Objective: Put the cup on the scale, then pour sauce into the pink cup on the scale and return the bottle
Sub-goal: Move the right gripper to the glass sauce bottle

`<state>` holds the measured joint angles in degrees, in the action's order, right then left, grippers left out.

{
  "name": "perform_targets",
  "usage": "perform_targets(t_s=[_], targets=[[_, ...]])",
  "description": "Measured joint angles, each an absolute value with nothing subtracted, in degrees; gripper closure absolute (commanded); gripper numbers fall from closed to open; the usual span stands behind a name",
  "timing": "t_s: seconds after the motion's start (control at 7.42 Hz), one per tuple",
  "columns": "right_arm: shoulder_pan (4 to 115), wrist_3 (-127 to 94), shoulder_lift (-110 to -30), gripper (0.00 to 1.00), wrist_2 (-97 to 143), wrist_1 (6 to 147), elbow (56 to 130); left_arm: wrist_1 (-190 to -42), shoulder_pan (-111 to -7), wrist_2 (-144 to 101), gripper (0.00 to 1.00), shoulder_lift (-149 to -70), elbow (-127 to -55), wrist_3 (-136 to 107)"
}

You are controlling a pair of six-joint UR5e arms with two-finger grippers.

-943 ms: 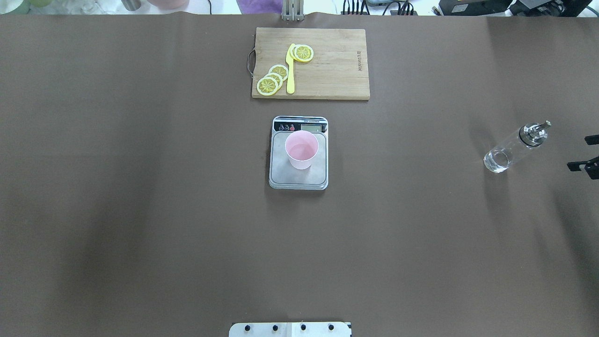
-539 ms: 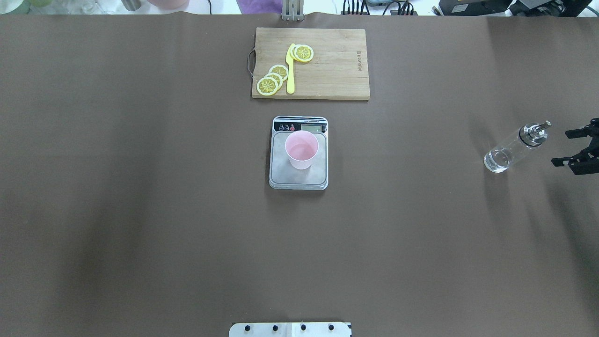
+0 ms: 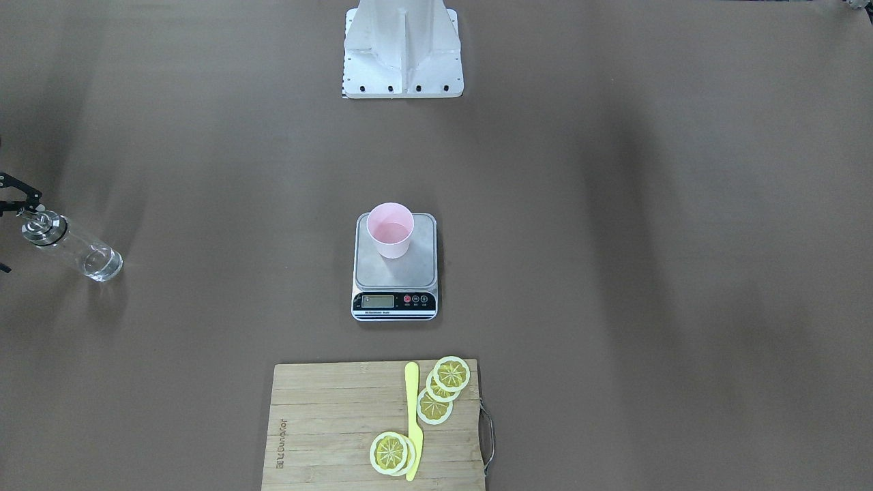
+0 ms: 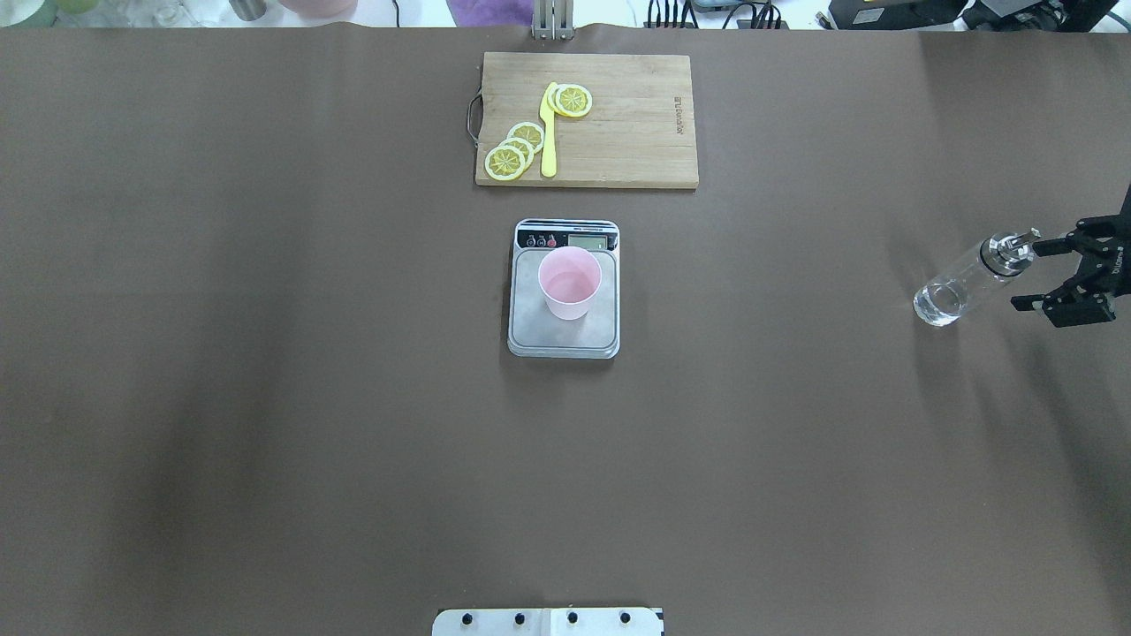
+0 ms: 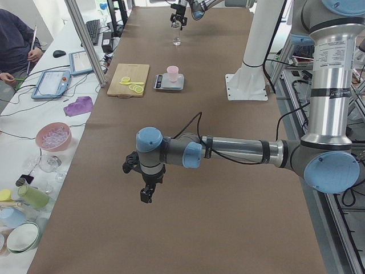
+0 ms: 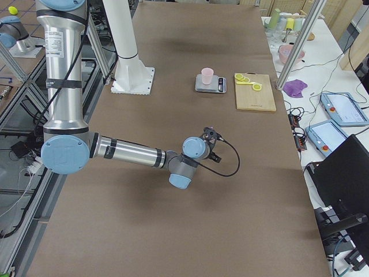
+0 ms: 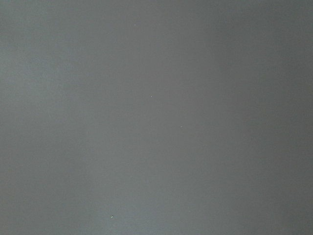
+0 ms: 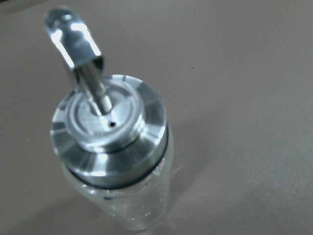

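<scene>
The pale pink cup [image 4: 570, 283] [image 3: 390, 230] stands upright on the steel scale [image 4: 564, 336] [image 3: 395, 276] at the table's middle. The clear glass bottle [image 4: 970, 281] [image 3: 74, 249] with its metal spout cap [image 8: 110, 132] stands upright on the table far to the right. My right gripper [image 4: 1041, 274] is open just beside the bottle's cap, with one finger on each side of the cap's line and neither touching it. My left gripper [image 5: 146, 194] shows only in the exterior left view, hanging over bare table. I cannot tell if it is open or shut.
A bamboo cutting board [image 4: 627, 132] with lemon slices [image 4: 515, 150] and a yellow knife [image 4: 549, 132] lies behind the scale. The robot's base [image 3: 402, 48] is at the near edge. A person [image 5: 14, 34] sits beyond the table's far side, right of the middle.
My right gripper has come in from the table's right edge toward the bottle's cap. The cup, scale and bottle have not moved.
</scene>
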<state>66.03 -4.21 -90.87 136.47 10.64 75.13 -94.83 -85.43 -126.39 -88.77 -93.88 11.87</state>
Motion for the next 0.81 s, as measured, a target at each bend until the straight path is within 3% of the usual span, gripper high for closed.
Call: perform_targets(t_s=[0.81], targets=[[63.4,-4.4,-88.8,0.01,135.0,10.4,74.8,-94.8,-85.3,-126.4,0.02,-89.0,-94.1,11.8]])
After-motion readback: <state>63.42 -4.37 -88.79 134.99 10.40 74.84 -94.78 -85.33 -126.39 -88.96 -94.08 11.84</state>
